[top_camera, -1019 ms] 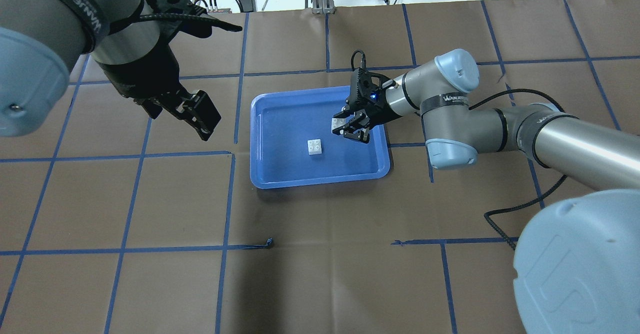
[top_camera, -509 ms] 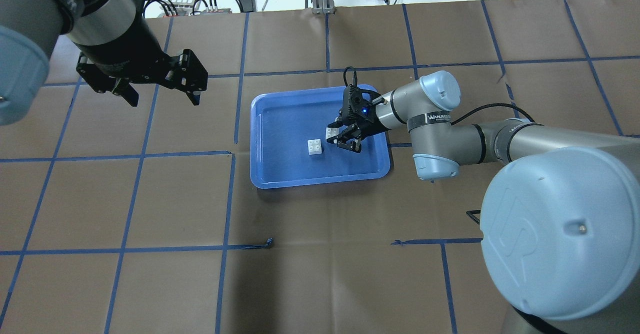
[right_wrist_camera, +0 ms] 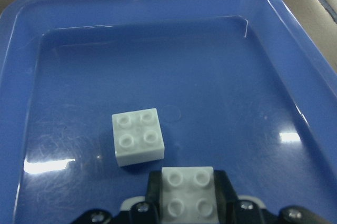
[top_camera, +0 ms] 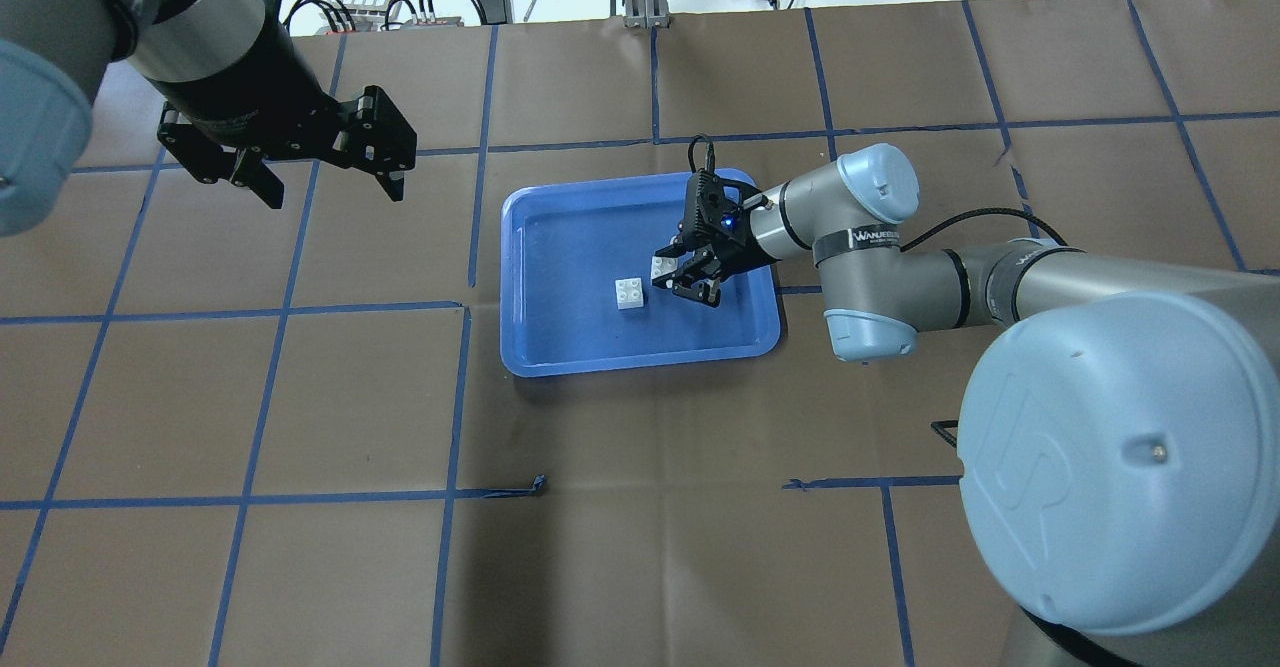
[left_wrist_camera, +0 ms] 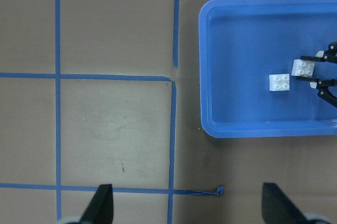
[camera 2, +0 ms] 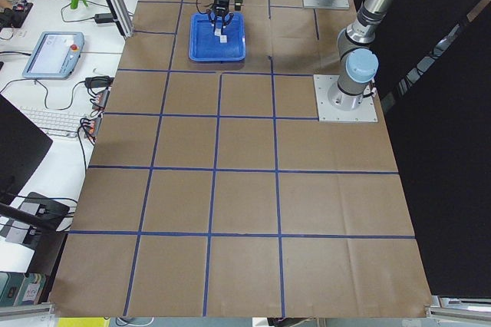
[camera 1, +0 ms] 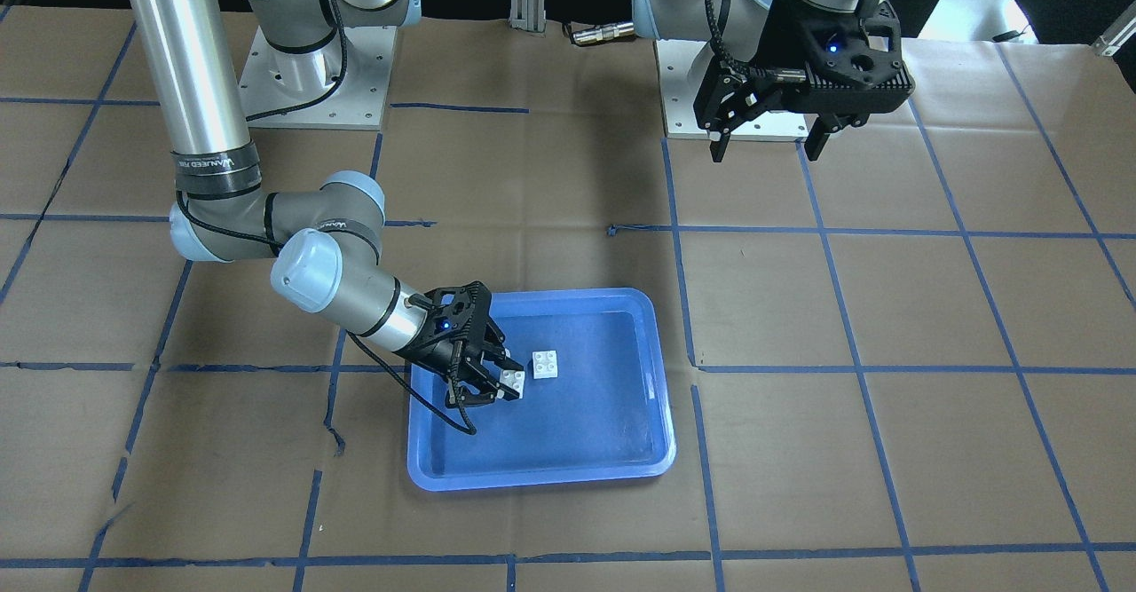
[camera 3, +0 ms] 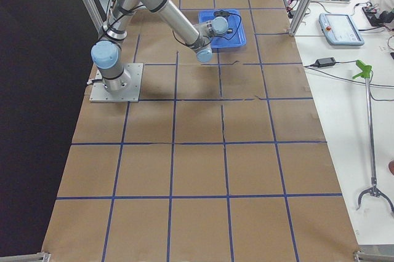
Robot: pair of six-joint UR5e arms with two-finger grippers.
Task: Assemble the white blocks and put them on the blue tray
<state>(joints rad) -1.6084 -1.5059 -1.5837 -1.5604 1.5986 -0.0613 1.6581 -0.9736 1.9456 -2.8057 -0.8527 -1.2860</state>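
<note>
Left tool (top_camera: 330, 185): fingers wide apart, nothing in them, up over brown surface (top_camera: 300, 397), about 9 o'clock from blue tray (top_camera: 640, 365) in overhead view. Both white blocks inside tray rim. Near tray middle: loose block (top_camera: 630, 293), flat, studs up. At its 2 o'clock, just beside it: second block (top_camera: 660, 267), pinched in right tool (top_camera: 672, 275).

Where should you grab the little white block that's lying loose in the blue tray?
Probably by two opposite flat sides of the loose white block, coming straight down from above. It sits flat on the blue tray floor, studs up, side walls bare. The other white block, held in the right gripper, is close to one corner, so keep clear of it.
</note>
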